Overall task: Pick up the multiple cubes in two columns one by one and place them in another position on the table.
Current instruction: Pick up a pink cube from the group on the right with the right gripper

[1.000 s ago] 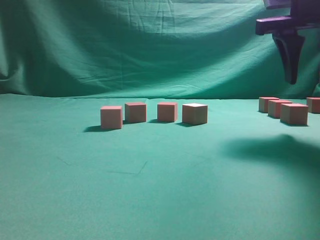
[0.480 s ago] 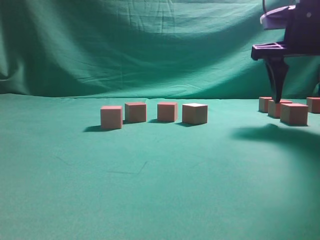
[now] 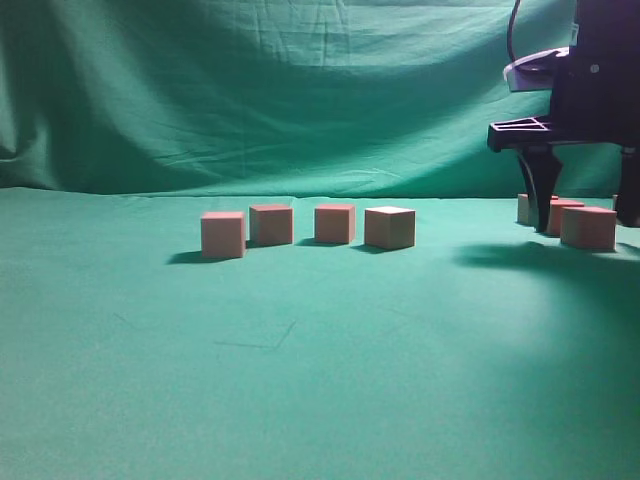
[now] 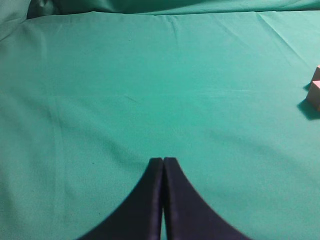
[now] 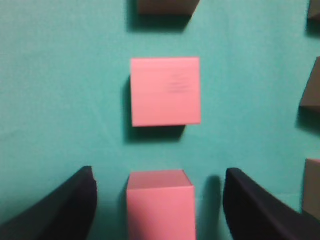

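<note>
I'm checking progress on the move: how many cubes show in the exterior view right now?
7: four cubes in a row mid-table, and three at the right beneath the right gripper. More may be hidden behind it.

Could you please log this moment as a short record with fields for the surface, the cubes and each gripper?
surface: table under green cloth
placed cubes: row of four at centre
remaining cubes: cluster at far right
right gripper: open, fingers either side of the nearest cube, not closed on it
left gripper: shut, empty, above bare cloth
</note>
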Controlling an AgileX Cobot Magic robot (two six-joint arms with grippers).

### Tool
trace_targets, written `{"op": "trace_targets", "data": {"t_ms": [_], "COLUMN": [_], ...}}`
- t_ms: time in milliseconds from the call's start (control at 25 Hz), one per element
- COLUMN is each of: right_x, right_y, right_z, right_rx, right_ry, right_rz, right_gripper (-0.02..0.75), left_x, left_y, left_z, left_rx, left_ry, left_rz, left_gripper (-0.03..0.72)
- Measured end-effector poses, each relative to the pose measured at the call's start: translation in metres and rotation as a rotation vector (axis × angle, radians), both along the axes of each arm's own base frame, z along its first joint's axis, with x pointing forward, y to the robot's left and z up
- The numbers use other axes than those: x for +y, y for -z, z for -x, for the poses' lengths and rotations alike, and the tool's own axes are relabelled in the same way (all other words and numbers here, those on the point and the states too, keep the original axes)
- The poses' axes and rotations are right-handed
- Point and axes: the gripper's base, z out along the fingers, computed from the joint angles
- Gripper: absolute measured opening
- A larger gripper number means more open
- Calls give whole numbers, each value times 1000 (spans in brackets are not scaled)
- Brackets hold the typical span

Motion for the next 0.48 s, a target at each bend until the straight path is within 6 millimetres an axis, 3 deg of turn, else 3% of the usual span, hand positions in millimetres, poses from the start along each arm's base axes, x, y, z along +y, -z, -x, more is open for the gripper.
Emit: {"op": "trace_targets", "data": {"t_ms": [200, 480], "right_x": [0, 0], "right_y": [0, -1], "right_z": [1, 4], "right_rx": [8, 42], "right_ry": [5, 25], "right_rz": [-5, -13], "right_gripper": [261, 263], "left_x": [0, 0], "left_y": [0, 0], "left_z": [0, 0], "left_rx": [0, 0], "left_ry": [0, 0], "left_rz": [0, 0], "left_gripper": [0, 0]}}
